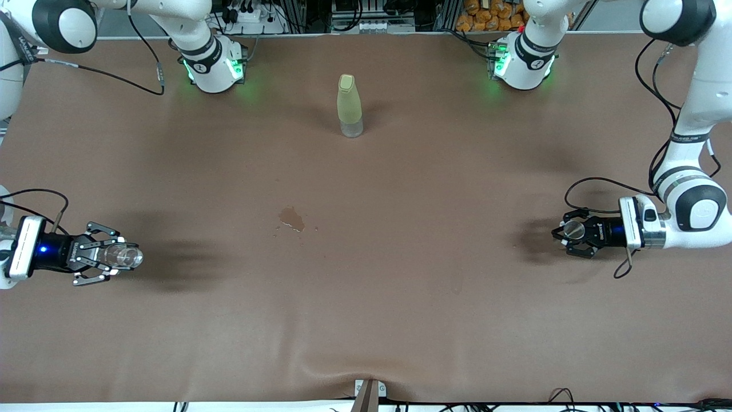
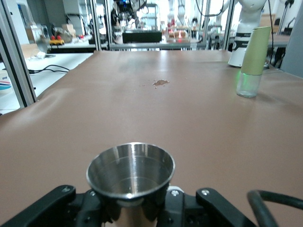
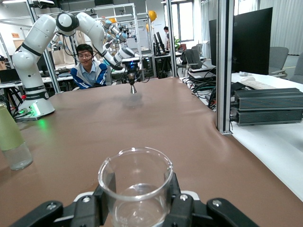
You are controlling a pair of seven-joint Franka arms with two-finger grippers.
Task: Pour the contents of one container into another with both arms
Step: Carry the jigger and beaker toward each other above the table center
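My right gripper (image 1: 121, 257) is over the right arm's end of the table, shut on the tiny clear glass cup (image 1: 128, 256). In the right wrist view the cup (image 3: 136, 182) stands upright between the black fingers, with a little clear liquid at its bottom. My left gripper (image 1: 567, 232) is over the left arm's end of the table, shut on the silvery metal jigger (image 1: 573, 230). The left wrist view shows the jigger (image 2: 130, 170) upright, its round rim up, gripped at the waist. The two grippers are a table's width apart.
A tall yellow-green bottle (image 1: 349, 106) stands near the robots' bases at mid-table. A small wet spill (image 1: 291, 218) lies on the brown cloth (image 1: 400, 286) between the grippers. A person sits off the table's left-arm end in the right wrist view.
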